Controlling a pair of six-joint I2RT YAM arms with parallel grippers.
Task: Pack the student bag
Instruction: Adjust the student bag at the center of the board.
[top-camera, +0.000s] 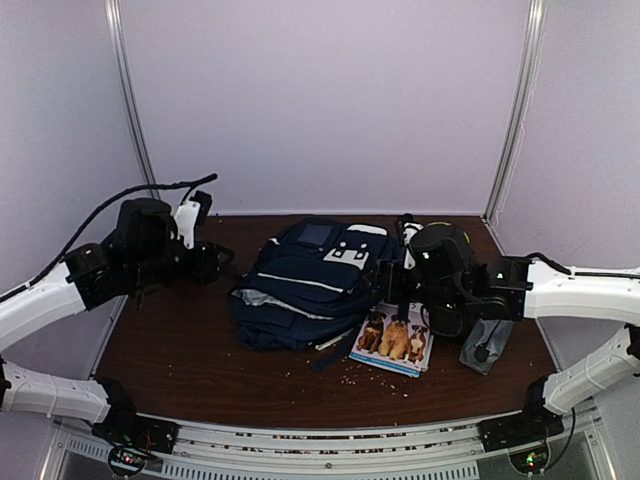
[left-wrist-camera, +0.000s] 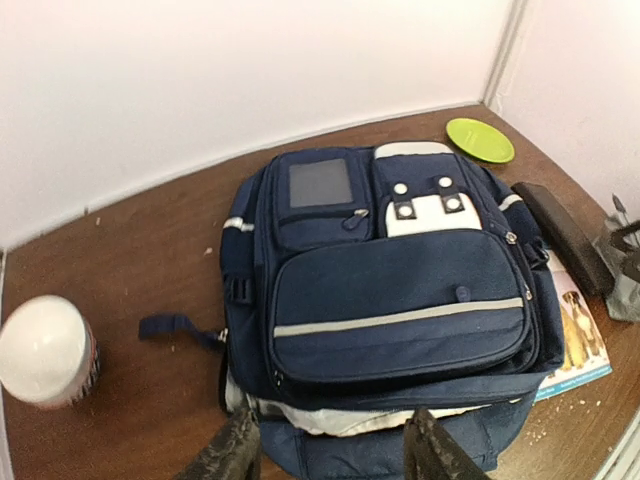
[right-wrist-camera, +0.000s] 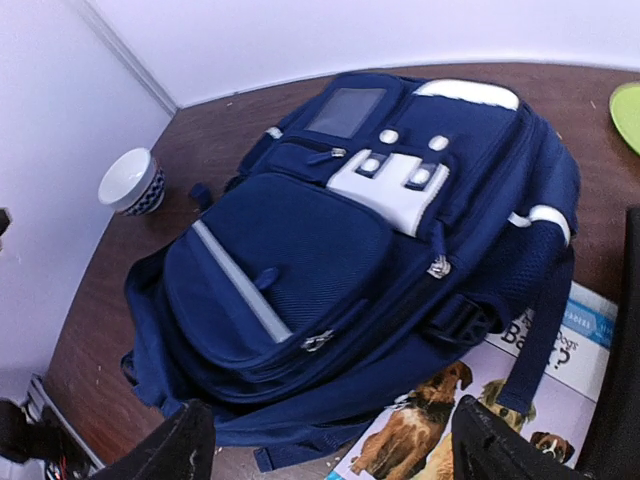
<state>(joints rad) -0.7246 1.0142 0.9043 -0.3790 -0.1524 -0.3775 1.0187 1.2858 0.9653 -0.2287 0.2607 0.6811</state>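
The navy-blue student bag (top-camera: 305, 280) lies flat in the middle of the table, white patch with buckles up. It fills the left wrist view (left-wrist-camera: 390, 300), where light grey lining shows at its near edge, and the right wrist view (right-wrist-camera: 350, 240). A book with dogs on its cover (top-camera: 395, 340) lies partly under the bag's right side; it also shows in the right wrist view (right-wrist-camera: 470, 410). My left gripper (left-wrist-camera: 335, 450) is open and empty, raised left of the bag. My right gripper (right-wrist-camera: 330, 450) is open and empty, above the bag's right edge and the book.
A white bowl (left-wrist-camera: 45, 350) stands left of the bag. A green plate (left-wrist-camera: 480, 140) lies at the back right. A dark flat case (left-wrist-camera: 565, 235) lies right of the bag. A small grey zip pouch (top-camera: 487, 345) stands by the right arm. Crumbs dot the front of the table.
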